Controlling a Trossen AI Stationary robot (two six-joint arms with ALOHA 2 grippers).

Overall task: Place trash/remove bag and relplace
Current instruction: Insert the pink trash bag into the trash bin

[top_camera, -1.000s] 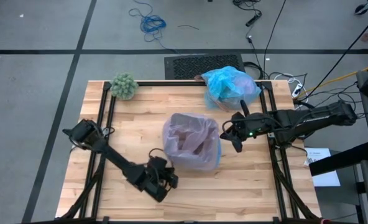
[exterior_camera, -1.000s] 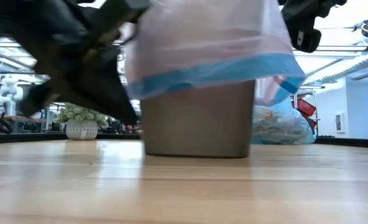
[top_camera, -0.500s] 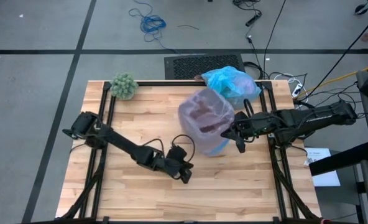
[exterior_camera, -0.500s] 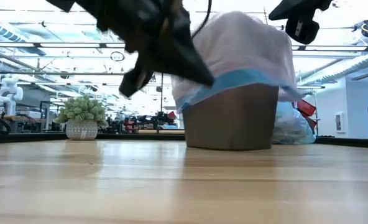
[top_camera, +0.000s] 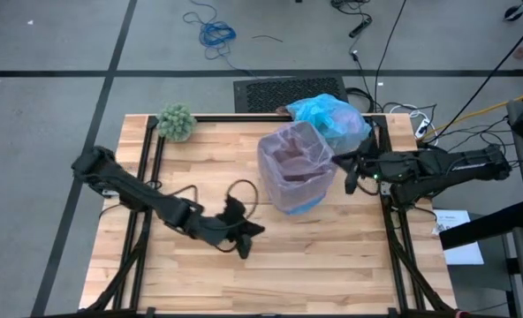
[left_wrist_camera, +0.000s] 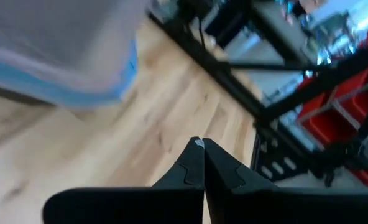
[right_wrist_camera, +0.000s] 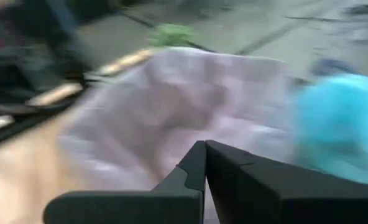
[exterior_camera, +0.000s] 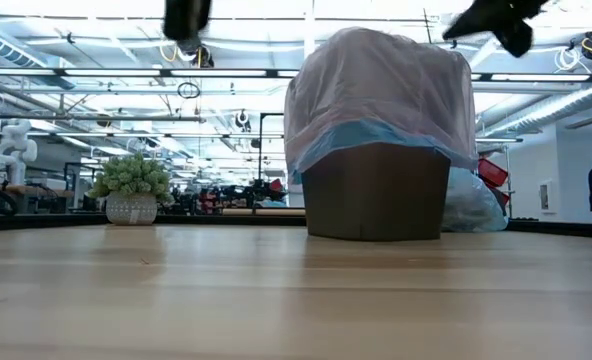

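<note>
On the desk (top_camera: 191,159), my closed, empty left tool (top_camera: 244,243) and right tool (top_camera: 349,183) flank the pink-lined bin (top_camera: 295,168); its contents are blurred.

Grey floor (top_camera: 58,44) with a coiled blue cable (top_camera: 216,34) surrounds the wooden tabletop (top_camera: 191,168); ceiling beams (exterior_camera: 76,75) run overhead.

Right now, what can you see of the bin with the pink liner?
The brown square bin stands upright on the wooden table, toward its far right. A translucent pink bag with a blue rim drapes over its top and upper walls. The light-blue bag lies just behind it. Neither gripper touches it.
</note>
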